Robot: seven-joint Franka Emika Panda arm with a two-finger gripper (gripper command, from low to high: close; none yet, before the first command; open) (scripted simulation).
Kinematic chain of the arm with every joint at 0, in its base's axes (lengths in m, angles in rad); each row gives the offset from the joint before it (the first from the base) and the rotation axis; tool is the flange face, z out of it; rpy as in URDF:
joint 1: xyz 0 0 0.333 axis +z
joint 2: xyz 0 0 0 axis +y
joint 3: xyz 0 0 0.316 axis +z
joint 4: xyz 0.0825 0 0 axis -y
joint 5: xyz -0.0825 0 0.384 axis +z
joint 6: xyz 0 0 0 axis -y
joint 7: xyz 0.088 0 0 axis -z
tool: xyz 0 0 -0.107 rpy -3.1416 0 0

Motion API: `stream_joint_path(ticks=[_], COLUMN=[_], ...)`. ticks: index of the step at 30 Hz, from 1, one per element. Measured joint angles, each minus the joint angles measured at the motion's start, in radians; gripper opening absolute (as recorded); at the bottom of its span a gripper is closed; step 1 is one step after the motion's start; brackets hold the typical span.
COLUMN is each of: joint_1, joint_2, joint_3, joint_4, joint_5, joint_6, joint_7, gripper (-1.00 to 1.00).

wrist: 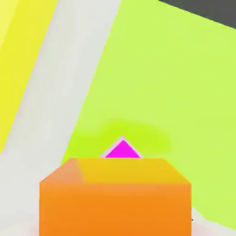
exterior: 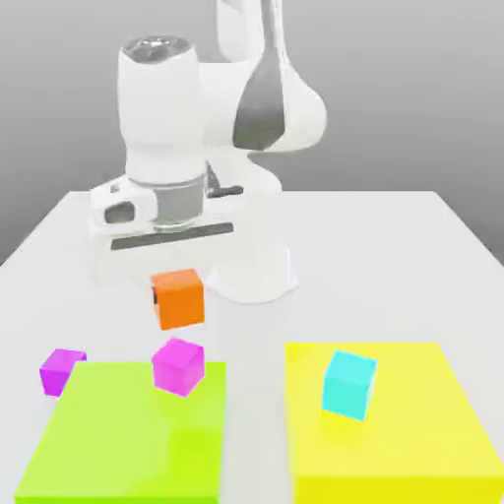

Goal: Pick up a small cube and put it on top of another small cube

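A small orange cube (exterior: 178, 298) hangs in the air directly under the white hand, with my gripper (exterior: 178, 283) shut on it. Just below it and a little nearer the camera, a magenta cube (exterior: 178, 366) rests on the far edge of the lime-green pad (exterior: 128, 443). In the hand view the orange cube (wrist: 115, 198) is close up, and one corner of the magenta cube (wrist: 122, 151) pokes out beyond it on the green pad (wrist: 175, 92).
A second magenta cube (exterior: 62, 371) lies on the white table (exterior: 394, 256), off the green pad's corner at the exterior view's left. A cyan cube (exterior: 348, 384) stands on the yellow pad (exterior: 394, 443) at the right. The arm's white base (exterior: 246, 266) rises behind.
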Motion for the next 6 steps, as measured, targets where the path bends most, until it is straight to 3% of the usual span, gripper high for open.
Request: stream_joint_path(ticks=[2,3,6], joint_1=[0.008,0.01,0.01], joint_2=[0.07,0.094,0.094], joint_3=[-0.01,-0.013,-0.013], joint_4=[-0.012,-0.016,-0.016], joint_5=[0.019,0.025,0.025], joint_6=[0.081,0.109,0.109], joint_7=[-0.017,-0.022,-0.022], gripper=[-1.0,1.0,1.0])
